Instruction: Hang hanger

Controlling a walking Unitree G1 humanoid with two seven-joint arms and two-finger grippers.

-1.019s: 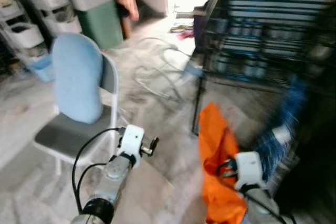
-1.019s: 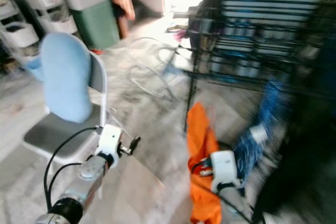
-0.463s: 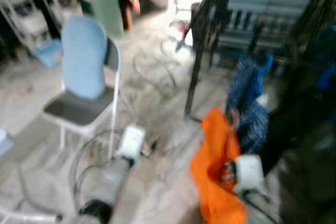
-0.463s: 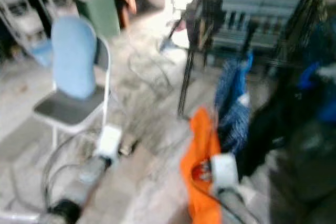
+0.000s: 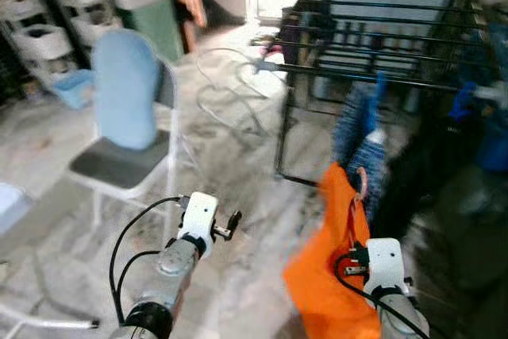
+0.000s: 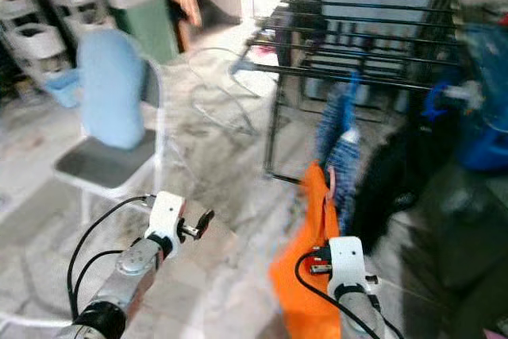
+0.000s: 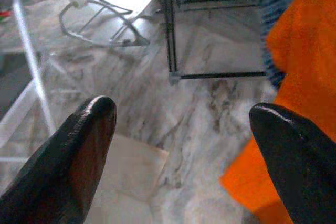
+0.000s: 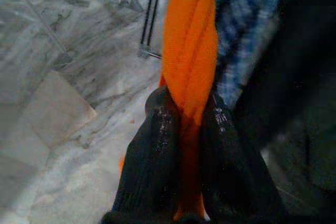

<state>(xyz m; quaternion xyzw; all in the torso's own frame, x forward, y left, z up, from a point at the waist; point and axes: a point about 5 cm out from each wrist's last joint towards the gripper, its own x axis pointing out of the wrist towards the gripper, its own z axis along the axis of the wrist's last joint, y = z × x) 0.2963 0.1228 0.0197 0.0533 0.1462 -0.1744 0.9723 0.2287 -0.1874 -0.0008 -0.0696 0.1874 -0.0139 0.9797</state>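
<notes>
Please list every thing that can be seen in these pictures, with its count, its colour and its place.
orange garment: one, orange, on a hanger with a pinkish hook, held before the drying rack
drying rack: one, black metal bars, ahead on the right
blue patterned cloth: one, blue and white, hanging on the rack beside the orange garment
dark garment: one, black, hanging on the rack further right
chair: one, white frame, grey seat, light blue back, on the left
shelves with baskets: white, far left
wire frames: white, on the marble floor
left gripper: one, black fingers, open, above the floor
right gripper: one, black fingers, shut on the orange garment
</notes>
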